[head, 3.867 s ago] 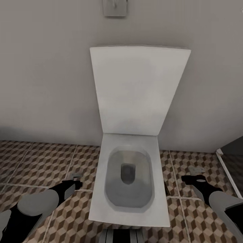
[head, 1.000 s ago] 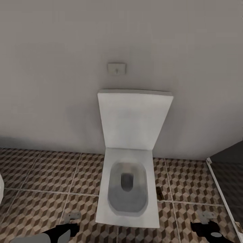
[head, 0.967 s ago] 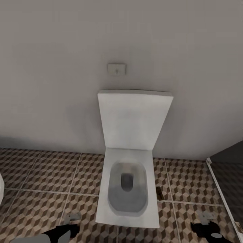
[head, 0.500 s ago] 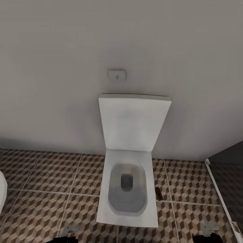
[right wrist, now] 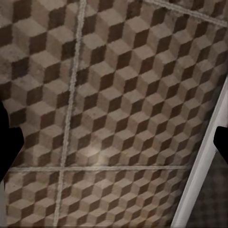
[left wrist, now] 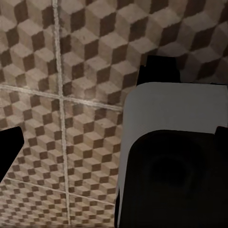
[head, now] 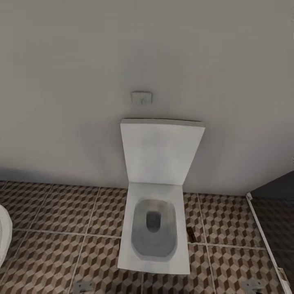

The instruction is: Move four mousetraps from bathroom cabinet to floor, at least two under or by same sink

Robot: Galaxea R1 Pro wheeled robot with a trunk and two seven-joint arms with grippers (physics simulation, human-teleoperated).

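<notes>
Dark-brown and tiny, what looks like one of the mousetraps [head: 190, 234] lies flat on the bathroom floor [head: 53, 212], just beside the toilet [head: 157, 212] on the side nearer the pale shower sill [head: 263, 237]. It's too small to make out any metal parts, so calling it a trap is my judgement.

And the hands? The right end effector [right wrist: 114, 142] has its dark fingers spread wide at the frame edges, with nothing between them but cube-pattern tile. The left end effector [left wrist: 114, 147] reads the same way: fingers far apart and empty, over the tiles with a grey-and-black part of the robot's own body [left wrist: 175, 156] below it.

Behind the toilet rises the plain grey wall [head: 61, 81] with its flush plate [head: 141, 98]. Well off to the toilet's other side, a white curved edge [head: 4, 237] pokes in; I can't tell what it belongs to.

So the score: at best one trap is down on the right floor surface, and both hands are free. I'd judge there are still traps to fetch from the cabinet and the beside-the-sink placement to settle.
</notes>
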